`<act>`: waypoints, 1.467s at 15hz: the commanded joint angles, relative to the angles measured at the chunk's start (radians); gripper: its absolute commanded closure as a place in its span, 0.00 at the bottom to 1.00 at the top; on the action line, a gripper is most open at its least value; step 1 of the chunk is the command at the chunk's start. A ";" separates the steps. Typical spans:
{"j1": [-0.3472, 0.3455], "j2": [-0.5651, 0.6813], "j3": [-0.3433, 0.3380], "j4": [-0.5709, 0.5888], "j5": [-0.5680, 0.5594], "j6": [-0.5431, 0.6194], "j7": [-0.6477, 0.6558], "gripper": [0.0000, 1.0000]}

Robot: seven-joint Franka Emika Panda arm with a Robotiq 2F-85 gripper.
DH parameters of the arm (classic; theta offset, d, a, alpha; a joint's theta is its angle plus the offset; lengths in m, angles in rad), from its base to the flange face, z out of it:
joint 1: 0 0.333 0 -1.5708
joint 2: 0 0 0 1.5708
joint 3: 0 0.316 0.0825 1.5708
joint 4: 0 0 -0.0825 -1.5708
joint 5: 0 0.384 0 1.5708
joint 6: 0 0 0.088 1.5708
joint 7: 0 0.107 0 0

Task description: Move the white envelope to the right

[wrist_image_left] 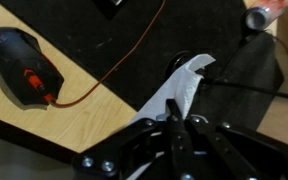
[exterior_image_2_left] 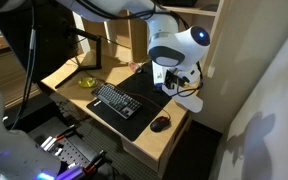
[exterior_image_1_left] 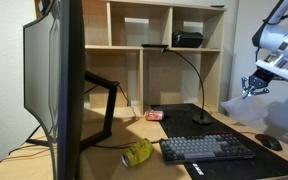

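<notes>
The white envelope (wrist_image_left: 184,85) hangs from my gripper (wrist_image_left: 174,125) over the black desk mat (wrist_image_left: 134,50) near the desk's edge. The two fingers are pressed together on its upper end. In an exterior view my gripper (exterior_image_2_left: 177,88) is above the right end of the desk, with the envelope (exterior_image_2_left: 190,102) showing white just below it. In an exterior view my gripper (exterior_image_1_left: 254,88) is well above the desk at the far right.
A black mouse (wrist_image_left: 19,65) with an orange cable lies on the wood beside the mat; it shows in both exterior views (exterior_image_1_left: 271,143) (exterior_image_2_left: 161,124). A keyboard (exterior_image_1_left: 206,149), a yellow object (exterior_image_1_left: 137,152), a desk lamp (exterior_image_1_left: 200,118) and a large monitor (exterior_image_1_left: 54,80) stand on the desk.
</notes>
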 commanded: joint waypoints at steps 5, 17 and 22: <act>0.077 -0.319 0.021 -0.197 0.082 -0.363 -0.033 1.00; 0.263 -0.395 0.124 -0.300 0.277 -0.340 0.018 1.00; 0.351 -0.361 0.196 -0.290 0.360 -0.209 0.052 0.99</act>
